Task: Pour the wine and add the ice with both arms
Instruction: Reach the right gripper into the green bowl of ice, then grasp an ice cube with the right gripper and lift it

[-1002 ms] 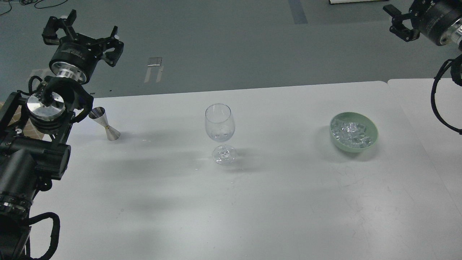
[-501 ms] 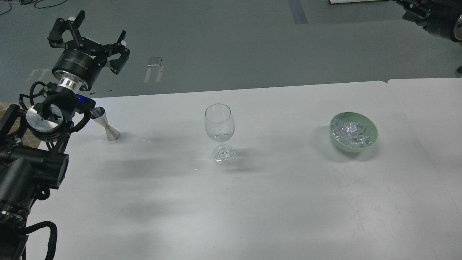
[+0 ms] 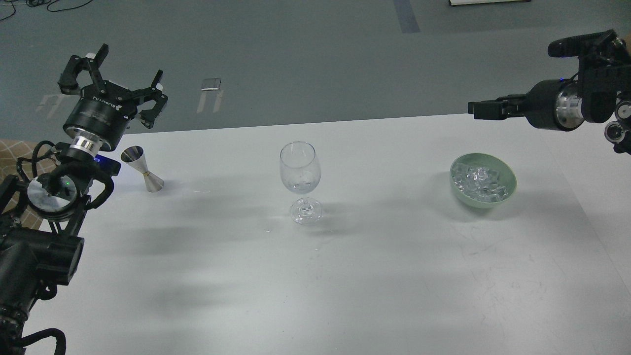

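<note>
White table (image 3: pixel 374 276) before grey floor, wine glass (image 3: pixel 300 170) at centre, ice (image 3: pixel 479 182) in green bowl (image 3: pixel 509 191) right, jigger (image 3: pixel 143 174) left, left gripper (image 3: pixel 112 75) raised with fingers spread, right gripper (image 3: pixel 474 109) level, pointing left, finger state unclear

Centre: your wine glass (image 3: pixel 300 170) stands upright on the table (image 3: pixel 345 286).
Left: the jigger (image 3: pixel 143 174) stands well apart from the glass, near the table's far left edge.
Right: your bowl (image 3: pixel 509 190) sits well right of the glass, with the ice (image 3: pixel 479 181) in it.
Left gripper (image 3: pixel 111 71): raised behind the jigger.
Right gripper (image 3: pixel 485 108): raised above your bowl.
</note>
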Action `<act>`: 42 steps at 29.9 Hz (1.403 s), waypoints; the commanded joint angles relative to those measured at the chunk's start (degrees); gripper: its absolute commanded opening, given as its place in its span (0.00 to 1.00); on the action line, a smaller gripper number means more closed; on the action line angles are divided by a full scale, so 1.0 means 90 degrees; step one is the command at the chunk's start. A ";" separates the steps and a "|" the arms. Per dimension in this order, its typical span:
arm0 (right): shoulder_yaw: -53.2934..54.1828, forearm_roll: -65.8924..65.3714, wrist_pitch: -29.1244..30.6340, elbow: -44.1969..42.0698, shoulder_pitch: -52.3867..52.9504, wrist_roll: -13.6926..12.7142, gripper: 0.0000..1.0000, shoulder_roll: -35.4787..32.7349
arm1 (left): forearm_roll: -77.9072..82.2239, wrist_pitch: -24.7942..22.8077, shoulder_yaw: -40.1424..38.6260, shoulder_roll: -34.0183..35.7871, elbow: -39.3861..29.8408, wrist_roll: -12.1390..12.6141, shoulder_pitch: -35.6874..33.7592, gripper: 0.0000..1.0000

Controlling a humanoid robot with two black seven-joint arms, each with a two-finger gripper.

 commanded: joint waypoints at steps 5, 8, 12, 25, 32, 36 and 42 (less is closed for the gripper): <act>-0.0844 -0.0023 -0.0004 0.0149 -0.0118 -0.0006 0.58 0.0020 | -0.0061 0.0345 -0.0096 -0.0036 -0.0010 -0.0044 0.0032 0.98; -0.0864 -0.0023 -0.0004 0.0110 -0.0226 0.0013 0.66 0.0029 | -0.0052 0.0355 -0.0116 -0.0056 -0.0010 -0.0044 0.0032 0.98; -0.0844 -0.0014 -0.0024 0.0129 -0.0431 0.0043 0.66 0.0029 | -0.0042 0.0297 -0.0096 -0.0095 -0.0039 -0.0024 0.0042 0.98; -0.0844 -0.0023 -0.0727 0.0002 -0.0870 -0.0250 0.57 0.0205 | -0.0022 0.0277 -0.0077 -0.0241 -0.0068 -0.0015 0.0120 0.98; -0.0844 -0.0023 -0.0727 -0.0251 -0.0880 -0.0377 0.59 0.0557 | -0.0022 0.0267 -0.0096 -0.0222 -0.0068 -0.0005 0.0120 0.98; -0.0854 -0.0023 -0.0707 -0.0417 -0.0880 -0.0436 0.59 0.0703 | -0.0032 0.0248 -0.0086 -0.0183 -0.0029 -0.0005 0.0120 0.98; -0.0913 -0.0023 -0.0668 -0.0408 -0.0890 -0.0436 0.58 0.0694 | -0.0032 0.0218 -0.0086 -0.0153 0.0010 -0.0005 0.0178 0.98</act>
